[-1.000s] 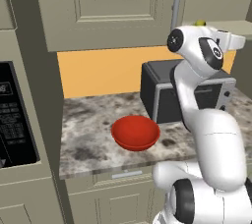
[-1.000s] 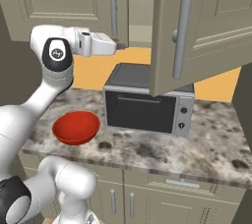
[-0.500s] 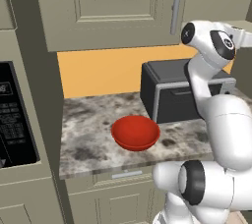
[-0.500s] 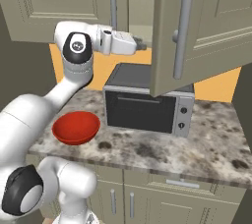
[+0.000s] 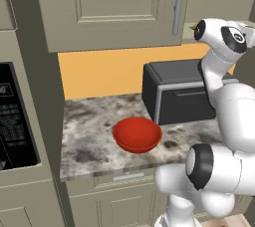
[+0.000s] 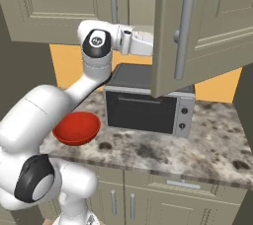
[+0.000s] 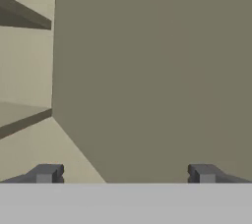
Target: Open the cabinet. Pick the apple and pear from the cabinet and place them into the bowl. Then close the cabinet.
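The cabinet's right door stands swung open, with its long bar handle facing me. Its left door is shut. My arm reaches to the right at shelf height, and the hand passes behind the open door. In the hand view my gripper is open, fingertips wide apart with nothing between them, facing a bare inner cabinet wall and shelf edges at the left. The red bowl sits on the counter left of the microwave. The apple is hidden and only the pear's tip shows.
A dark microwave stands on the marbled counter right under the open cabinet. An oven panel sits in the tall unit at the left. Low drawers and doors run under the counter.
My arm has swung right and forward, and the hand has gone in behind the open door. The gripper stays open. The bowl has not moved.
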Motion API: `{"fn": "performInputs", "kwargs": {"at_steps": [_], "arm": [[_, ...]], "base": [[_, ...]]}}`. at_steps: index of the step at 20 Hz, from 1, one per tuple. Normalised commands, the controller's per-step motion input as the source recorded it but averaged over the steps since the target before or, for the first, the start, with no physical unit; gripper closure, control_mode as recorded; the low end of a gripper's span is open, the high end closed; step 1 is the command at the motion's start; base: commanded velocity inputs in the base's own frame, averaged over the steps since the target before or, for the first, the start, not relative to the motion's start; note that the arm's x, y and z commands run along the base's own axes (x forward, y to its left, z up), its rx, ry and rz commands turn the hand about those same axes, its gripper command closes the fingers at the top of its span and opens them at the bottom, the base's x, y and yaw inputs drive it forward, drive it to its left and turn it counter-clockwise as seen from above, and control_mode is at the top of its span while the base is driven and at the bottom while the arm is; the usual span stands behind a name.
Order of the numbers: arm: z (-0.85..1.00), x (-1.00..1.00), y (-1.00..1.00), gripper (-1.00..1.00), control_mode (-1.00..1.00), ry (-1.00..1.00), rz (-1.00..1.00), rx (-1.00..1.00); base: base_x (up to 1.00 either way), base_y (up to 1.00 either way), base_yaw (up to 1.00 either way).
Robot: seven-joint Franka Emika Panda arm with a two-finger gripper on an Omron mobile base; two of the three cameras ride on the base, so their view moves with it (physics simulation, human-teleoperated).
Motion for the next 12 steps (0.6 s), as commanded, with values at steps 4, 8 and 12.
{"fn": "performInputs", "kwargs": {"at_steps": [4,8,12], "arm": [[0.0,0.01,-0.5,-1.0,-1.0,0.0,-0.15,0.0],[0.0,0.0,-0.55,-1.0,-1.0,0.0,-0.16,0.0],[0.0,0.0,-0.6,-1.0,-1.0,0.0,-0.18,0.0]], "base": [[0.0,0.0,0.0],[0.0,0.0,0.0],[0.0,0.0,0.0]]}}
